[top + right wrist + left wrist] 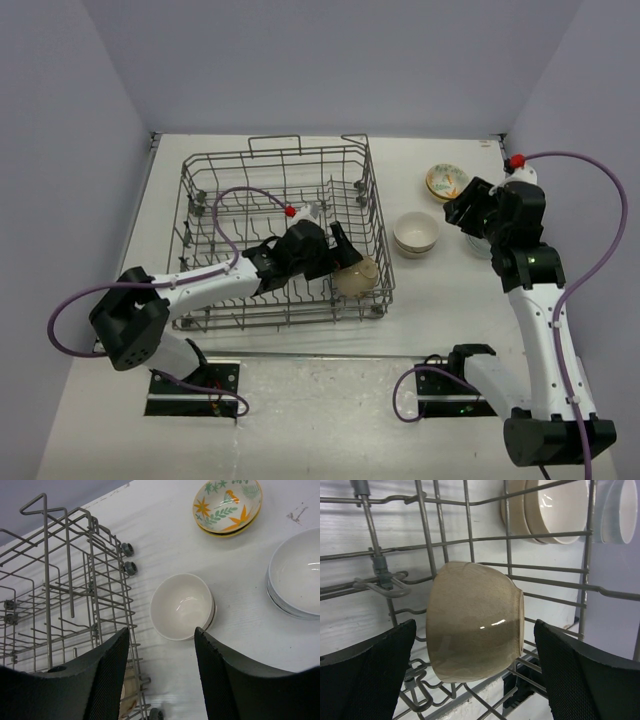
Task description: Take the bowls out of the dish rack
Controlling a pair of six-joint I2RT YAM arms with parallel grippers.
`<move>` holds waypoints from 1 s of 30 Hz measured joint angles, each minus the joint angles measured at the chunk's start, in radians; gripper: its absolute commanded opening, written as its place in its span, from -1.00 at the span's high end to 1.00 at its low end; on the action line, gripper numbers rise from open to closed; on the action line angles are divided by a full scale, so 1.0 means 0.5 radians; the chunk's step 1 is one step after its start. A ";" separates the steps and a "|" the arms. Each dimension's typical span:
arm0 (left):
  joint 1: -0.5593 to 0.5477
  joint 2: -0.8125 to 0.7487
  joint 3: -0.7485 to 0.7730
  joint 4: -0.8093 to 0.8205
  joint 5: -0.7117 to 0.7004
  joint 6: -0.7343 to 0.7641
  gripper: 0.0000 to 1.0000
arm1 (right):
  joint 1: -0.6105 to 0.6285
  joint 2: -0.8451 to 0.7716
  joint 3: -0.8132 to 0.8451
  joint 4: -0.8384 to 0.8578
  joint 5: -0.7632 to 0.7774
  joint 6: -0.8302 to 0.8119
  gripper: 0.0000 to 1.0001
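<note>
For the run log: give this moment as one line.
left gripper open, straddling beige bowl in dish rack | right gripper open, empty, above unloaded bowls on table

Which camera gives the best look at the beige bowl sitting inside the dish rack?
The left wrist view: the beige bowl sits large in mid-frame, on its side on the dish rack wires. Top external shows it small, in the rack's near right corner; right wrist catches only a sliver.

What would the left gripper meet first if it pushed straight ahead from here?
The beige bowl lying on its side in the dish rack, right between the left gripper's open fingers. Behind it stands the rack's wire wall; how far behind is unclear.
</note>
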 measured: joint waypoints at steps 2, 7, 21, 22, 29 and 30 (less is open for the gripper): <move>-0.001 0.002 -0.027 0.070 0.049 -0.002 -1.00 | 0.000 0.010 0.000 0.001 -0.020 -0.005 -0.13; 0.000 0.002 -0.059 0.151 0.116 -0.014 -1.00 | 0.000 0.034 0.000 -0.005 -0.029 -0.010 -0.13; 0.032 -0.066 -0.180 0.390 0.242 -0.036 -0.65 | 0.000 0.057 0.000 -0.005 -0.066 -0.017 -0.13; 0.038 -0.067 -0.191 0.414 0.248 -0.040 -0.66 | 0.000 0.060 0.000 -0.005 -0.067 -0.018 -0.13; 0.043 -0.061 -0.214 0.582 0.273 -0.089 -0.43 | 0.000 0.066 0.000 -0.005 -0.076 -0.031 -0.13; 0.043 -0.053 -0.216 0.614 0.279 -0.105 -0.43 | 0.000 0.066 0.000 -0.005 -0.076 -0.032 -0.13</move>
